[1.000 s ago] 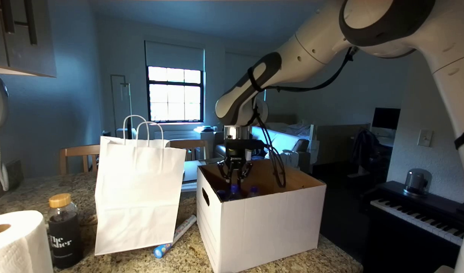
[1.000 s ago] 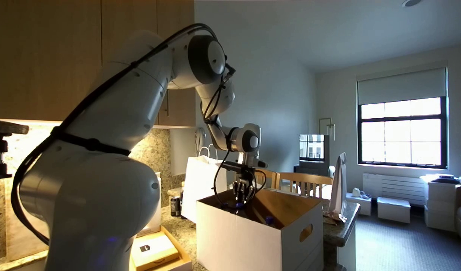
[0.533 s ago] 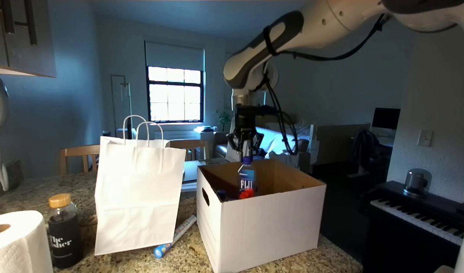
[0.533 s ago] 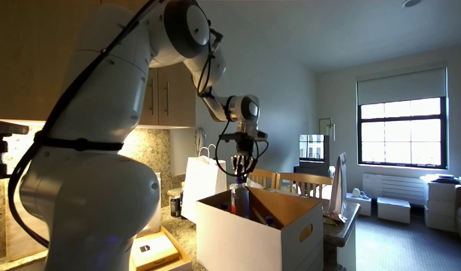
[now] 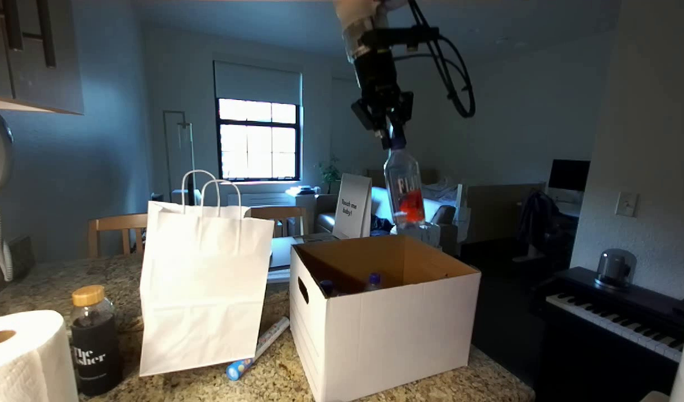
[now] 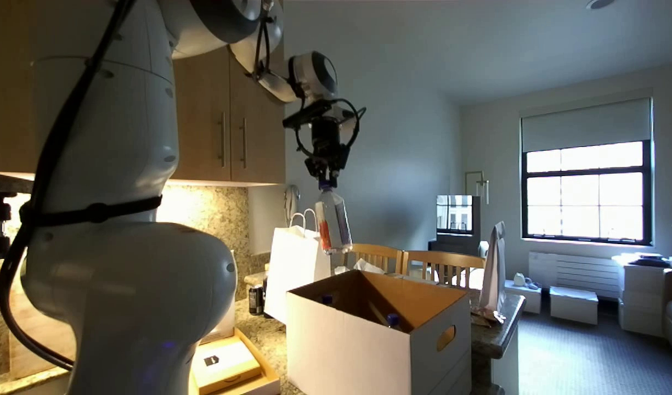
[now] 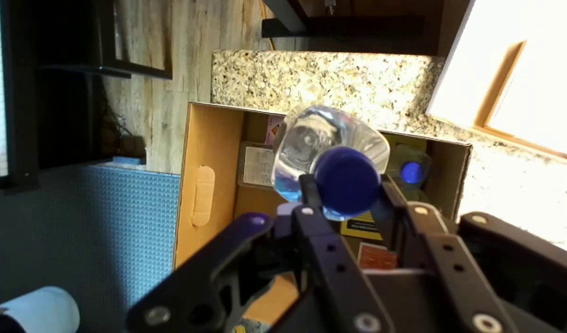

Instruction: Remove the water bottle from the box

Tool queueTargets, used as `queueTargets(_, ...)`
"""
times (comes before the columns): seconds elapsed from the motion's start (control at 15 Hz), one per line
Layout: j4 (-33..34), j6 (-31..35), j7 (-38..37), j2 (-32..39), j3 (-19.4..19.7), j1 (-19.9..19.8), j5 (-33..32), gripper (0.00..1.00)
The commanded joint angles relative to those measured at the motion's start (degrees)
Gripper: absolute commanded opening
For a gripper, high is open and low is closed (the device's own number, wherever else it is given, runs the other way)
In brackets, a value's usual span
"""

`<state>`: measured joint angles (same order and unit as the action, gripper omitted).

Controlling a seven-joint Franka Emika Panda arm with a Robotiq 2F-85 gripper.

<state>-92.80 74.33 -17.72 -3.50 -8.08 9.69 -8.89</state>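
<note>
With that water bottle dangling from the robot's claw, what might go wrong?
The gripper pinches the water bottle by its blue cap, so it might twist loose and drop, perhaps into the box. The bottle also hangs tilted, so it could swing, or bump the box if lowered too soon. And the white paper bag stands near the box; a low sideways move might knock it over.

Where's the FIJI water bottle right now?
In an exterior view, the FIJI water bottle hangs tilted above the white carton, right of the "Touch me baby!" sign. In the wrist view, the jaws grip its blue cap.
</note>
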Motion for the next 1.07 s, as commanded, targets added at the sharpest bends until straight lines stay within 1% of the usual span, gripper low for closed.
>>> queueTargets(0.0,5.29,-4.96,5.70,-1.68,-4.08,2.55,-3.58,0.11)
queueTargets(0.07,5.78,-4.41,7.39,-2.17,-4.94,3.19,-3.16,0.11)
queueTargets(0.2,3.80,-0.99,10.73,-3.73,-6.26,4.28,-2.58,0.11)
queueTargets(0.33,2.52,2.12,14.45,-3.83,-7.19,5.16,-2.28,0.11)
queueTargets(0.67,-2.27,13.22,24.01,-1.07,-8.78,7.12,-0.49,0.11)
queueTargets(1.0,-2.63,19.74,32.33,5.90,-11.07,9.57,1.96,0.11)
